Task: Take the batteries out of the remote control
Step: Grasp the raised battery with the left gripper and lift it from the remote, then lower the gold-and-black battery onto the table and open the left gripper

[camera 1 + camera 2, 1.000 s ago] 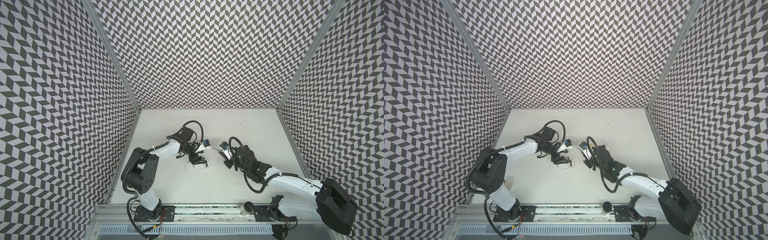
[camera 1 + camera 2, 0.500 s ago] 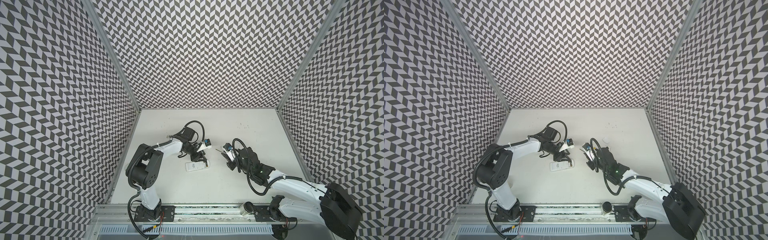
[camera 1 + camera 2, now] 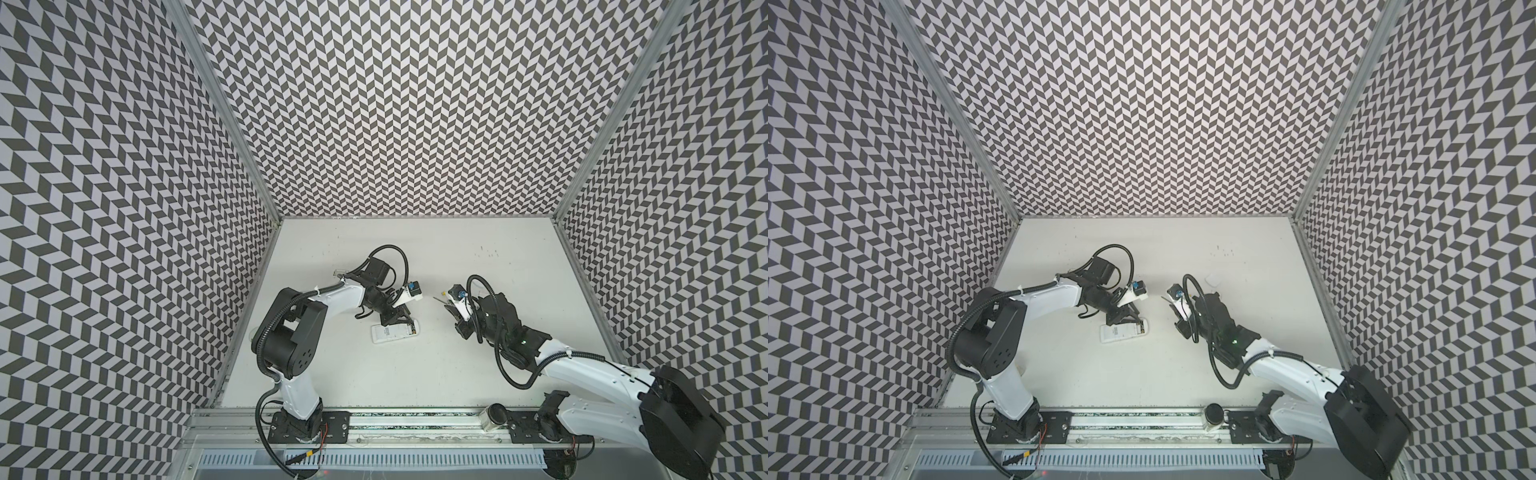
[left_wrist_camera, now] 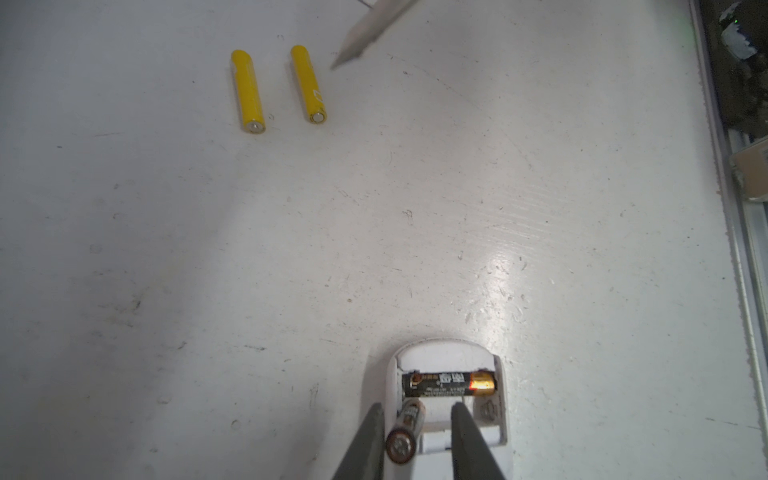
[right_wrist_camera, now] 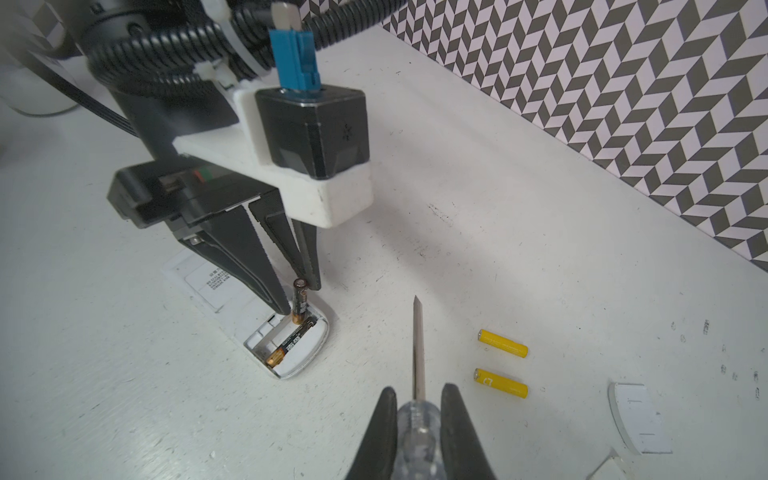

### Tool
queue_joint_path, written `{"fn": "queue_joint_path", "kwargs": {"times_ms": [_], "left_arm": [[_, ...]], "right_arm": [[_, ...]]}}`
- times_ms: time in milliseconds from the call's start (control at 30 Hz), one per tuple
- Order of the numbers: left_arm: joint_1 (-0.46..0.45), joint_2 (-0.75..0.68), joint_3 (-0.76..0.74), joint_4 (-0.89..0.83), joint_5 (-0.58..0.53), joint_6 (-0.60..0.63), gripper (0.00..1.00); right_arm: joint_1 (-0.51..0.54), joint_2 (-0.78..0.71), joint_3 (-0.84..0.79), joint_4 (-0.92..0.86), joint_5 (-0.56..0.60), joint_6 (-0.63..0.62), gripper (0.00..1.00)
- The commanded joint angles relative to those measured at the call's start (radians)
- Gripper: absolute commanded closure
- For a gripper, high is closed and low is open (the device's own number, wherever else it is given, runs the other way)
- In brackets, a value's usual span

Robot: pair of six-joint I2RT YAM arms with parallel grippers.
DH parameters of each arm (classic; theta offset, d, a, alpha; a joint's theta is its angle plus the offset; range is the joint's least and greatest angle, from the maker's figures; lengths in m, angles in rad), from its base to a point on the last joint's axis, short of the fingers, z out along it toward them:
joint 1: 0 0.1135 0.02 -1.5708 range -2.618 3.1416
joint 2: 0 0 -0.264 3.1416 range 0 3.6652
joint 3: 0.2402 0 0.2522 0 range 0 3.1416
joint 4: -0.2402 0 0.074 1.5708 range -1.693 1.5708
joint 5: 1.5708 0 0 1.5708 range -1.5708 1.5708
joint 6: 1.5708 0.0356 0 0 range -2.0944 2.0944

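— Where's your left gripper (image 4: pixel 415 408)?
— Over the remote (image 4: pixel 440 352). My jaws straddle one black battery (image 5: pixel 299 303), tipped up on end: one finger touches it, and a gap shows at the other.
— The rest?
— The second black battery (image 4: pixel 449 383) lies in the remote. The yellow batteries (image 4: pixel 248 91) (image 4: pixel 308 83) lie side by side on the table (image 4: pixel 374 228), well apart from it. My right gripper (image 5: pixel 415 395) pinches the screwdriver (image 5: pixel 417 345) by its handle.

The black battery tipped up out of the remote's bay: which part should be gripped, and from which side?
Best grip the raised upper end of the tipped-up battery from above, a finger on each side of its round body. Its lower end sits in the remote bay beside the flat battery, so only the top stands clear. The left gripper straddles it so.
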Motion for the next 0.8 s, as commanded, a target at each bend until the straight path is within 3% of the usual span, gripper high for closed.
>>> {"fn": "queue_joint_path", "kwargs": {"times_ms": [0,133,333,433,600,700,767], "left_arm": [[-0.002,-0.024,0.003,0.007,0.02,0.001,0.78],[0.002,-0.03,0.039,-0.004,0.05,-0.033,0.86],[0.002,-0.034,0.142,-0.012,0.143,-0.129,0.88],[-0.01,-0.02,0.147,0.105,0.159,-0.243,0.88],[-0.014,0.011,0.127,0.381,0.078,-0.512,0.87],[-0.015,0.079,0.173,0.429,0.012,-0.656,0.86],[-0.014,0.134,0.201,0.433,0.048,-0.725,0.85]], "right_arm": [[-0.005,-0.024,0.009,0.027,-0.007,-0.009,1.0],[-0.009,-0.038,0.001,0.025,0.007,-0.016,1.0],[-0.018,-0.065,-0.004,0.017,0.019,-0.018,1.0],[-0.025,-0.068,0.0,0.01,0.024,-0.011,1.0],[-0.026,-0.092,-0.009,0.003,0.038,-0.011,1.0],[-0.028,-0.115,-0.001,-0.034,0.053,0.001,1.0],[-0.028,-0.145,-0.02,-0.037,0.069,0.008,1.0]]}}
